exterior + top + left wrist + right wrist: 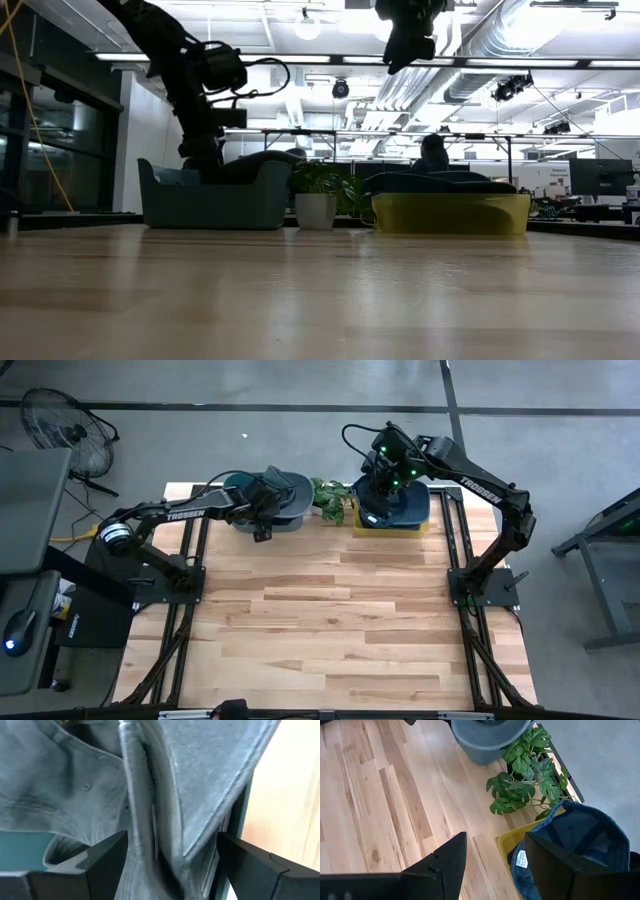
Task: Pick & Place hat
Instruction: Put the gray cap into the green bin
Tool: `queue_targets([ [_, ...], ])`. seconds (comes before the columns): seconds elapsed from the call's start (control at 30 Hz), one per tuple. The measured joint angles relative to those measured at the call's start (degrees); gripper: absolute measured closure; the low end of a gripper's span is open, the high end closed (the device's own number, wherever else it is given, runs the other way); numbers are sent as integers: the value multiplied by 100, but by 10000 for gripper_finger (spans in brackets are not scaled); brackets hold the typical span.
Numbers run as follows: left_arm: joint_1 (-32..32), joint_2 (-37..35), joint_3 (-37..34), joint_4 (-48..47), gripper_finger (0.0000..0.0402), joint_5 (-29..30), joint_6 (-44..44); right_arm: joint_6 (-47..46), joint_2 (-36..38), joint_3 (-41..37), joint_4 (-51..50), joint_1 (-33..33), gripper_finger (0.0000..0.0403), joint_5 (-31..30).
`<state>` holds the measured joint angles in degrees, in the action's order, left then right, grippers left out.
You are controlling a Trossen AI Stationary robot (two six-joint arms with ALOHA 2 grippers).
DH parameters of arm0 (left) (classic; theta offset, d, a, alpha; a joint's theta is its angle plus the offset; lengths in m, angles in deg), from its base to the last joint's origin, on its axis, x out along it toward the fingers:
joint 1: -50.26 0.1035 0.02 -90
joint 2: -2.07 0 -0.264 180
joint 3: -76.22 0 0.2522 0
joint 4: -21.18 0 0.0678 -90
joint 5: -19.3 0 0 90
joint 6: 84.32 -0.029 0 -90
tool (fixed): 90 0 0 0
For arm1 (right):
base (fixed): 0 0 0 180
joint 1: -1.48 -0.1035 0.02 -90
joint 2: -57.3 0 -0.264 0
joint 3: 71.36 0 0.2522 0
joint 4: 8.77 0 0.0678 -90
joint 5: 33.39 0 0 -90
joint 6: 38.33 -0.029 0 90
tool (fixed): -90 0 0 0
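L gripper is down in the grey bin, jaws apart w/ grey hat fabric between the fingers, not clamped. Low view shows the bin left of the potted plant; the hat barely shows there. R gripper, jaws apart, holds nothing above the yellow bin on the plant's other side, w/ a blue cap in it.

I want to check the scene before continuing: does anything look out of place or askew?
Nothing looks damaged or spilled. The grey hat lies crumpled in the grey-blue bin, with the open left pincer straddling its fold. The dark blue hat sits in the yellow bin.
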<state>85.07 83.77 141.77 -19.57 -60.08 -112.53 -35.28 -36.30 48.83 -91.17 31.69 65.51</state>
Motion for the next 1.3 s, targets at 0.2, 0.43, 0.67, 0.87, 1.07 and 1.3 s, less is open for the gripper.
queue_targets([
  [0.2,4,28,0,62,136,219,162,44,0,0,-78,0,210,2],
  [0.43,4,28,0,21,275,430,170,46,-2,0,-98,0,210,1],
  [0.67,0,28,0,-67,386,643,391,46,-2,0,-102,2,210,-154],
  [0.87,2,-53,307,-576,393,1249,428,53,-2,0,-103,15,210,-238],
  [1.07,2,-53,1018,-1625,396,1813,550,90,-2,0,-103,15,210,-236],
  [1.3,2,-53,1358,-2499,396,2408,1071,90,-2,0,-101,15,210,-236],
])
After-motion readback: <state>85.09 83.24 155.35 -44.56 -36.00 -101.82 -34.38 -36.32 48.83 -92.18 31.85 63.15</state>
